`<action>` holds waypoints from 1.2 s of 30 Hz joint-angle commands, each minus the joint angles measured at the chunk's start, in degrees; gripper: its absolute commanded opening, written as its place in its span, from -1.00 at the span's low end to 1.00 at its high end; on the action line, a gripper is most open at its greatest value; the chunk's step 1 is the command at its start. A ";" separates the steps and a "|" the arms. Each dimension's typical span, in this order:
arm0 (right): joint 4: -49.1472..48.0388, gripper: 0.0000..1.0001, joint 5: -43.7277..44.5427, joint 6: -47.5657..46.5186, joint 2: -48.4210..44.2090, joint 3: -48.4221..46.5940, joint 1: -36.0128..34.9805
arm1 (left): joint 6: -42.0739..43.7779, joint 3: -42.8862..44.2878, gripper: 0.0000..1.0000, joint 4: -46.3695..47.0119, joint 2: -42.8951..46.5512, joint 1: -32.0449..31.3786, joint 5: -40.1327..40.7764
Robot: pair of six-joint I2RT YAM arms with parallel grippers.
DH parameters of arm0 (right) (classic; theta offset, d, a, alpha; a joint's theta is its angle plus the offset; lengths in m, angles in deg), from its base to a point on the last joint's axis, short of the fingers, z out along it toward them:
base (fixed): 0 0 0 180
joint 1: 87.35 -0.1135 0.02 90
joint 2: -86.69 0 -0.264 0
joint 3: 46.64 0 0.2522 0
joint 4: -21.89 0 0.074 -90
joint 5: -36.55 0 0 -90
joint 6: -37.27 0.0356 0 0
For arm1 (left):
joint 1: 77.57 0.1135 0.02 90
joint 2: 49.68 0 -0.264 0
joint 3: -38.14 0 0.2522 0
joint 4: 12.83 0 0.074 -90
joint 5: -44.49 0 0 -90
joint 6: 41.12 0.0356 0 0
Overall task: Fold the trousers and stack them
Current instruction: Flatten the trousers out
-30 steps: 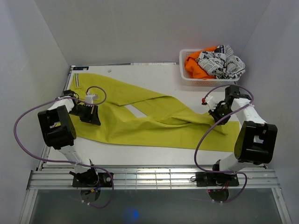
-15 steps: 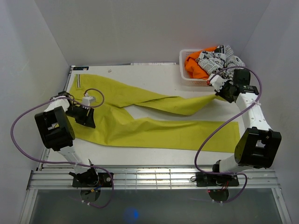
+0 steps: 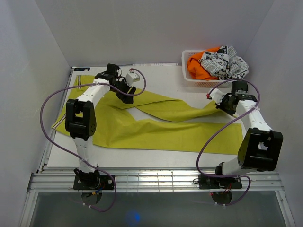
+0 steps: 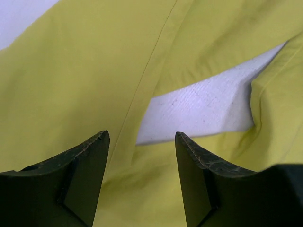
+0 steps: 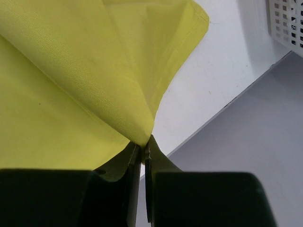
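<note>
The mustard-yellow trousers [image 3: 156, 130] lie spread on the white table, waistband at the left, two legs running right. My right gripper [image 3: 221, 105] is shut on the hem end of the far leg and holds it at the right side; in the right wrist view the cloth [image 5: 94, 75] is pinched between the closed fingers [image 5: 143, 151]. My left gripper [image 3: 127, 94] is open over the upper part of the far leg; the left wrist view shows its gripper [image 4: 141, 137] above yellow cloth [image 4: 75, 85] and the white gap between the legs.
A white basket [image 3: 189, 78] at the back right holds an orange garment [image 3: 198, 66] and a black-and-white printed cloth [image 3: 223, 62]. The table's right edge runs close behind the right gripper. White walls enclose the table.
My left arm has swung from the waistband at the left up to the far leg near the crotch. My right gripper has drawn the far leg's end up and slightly right, toward the basket.
</note>
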 commanded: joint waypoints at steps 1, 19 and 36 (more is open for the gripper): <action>-0.71 -0.85 0.74 -0.37 0.28 1.26 -0.24 | -6.19 1.68 0.37 5.40 -2.36 -2.34 0.84; 4.48 -0.85 -2.95 5.61 6.78 -2.51 -0.41 | -6.02 -2.19 0.47 25.80 -7.19 -18.61 18.67; 4.65 -0.85 -4.01 6.49 8.45 -2.34 -0.41 | -3.20 2.64 0.22 35.03 -14.75 -23.54 29.23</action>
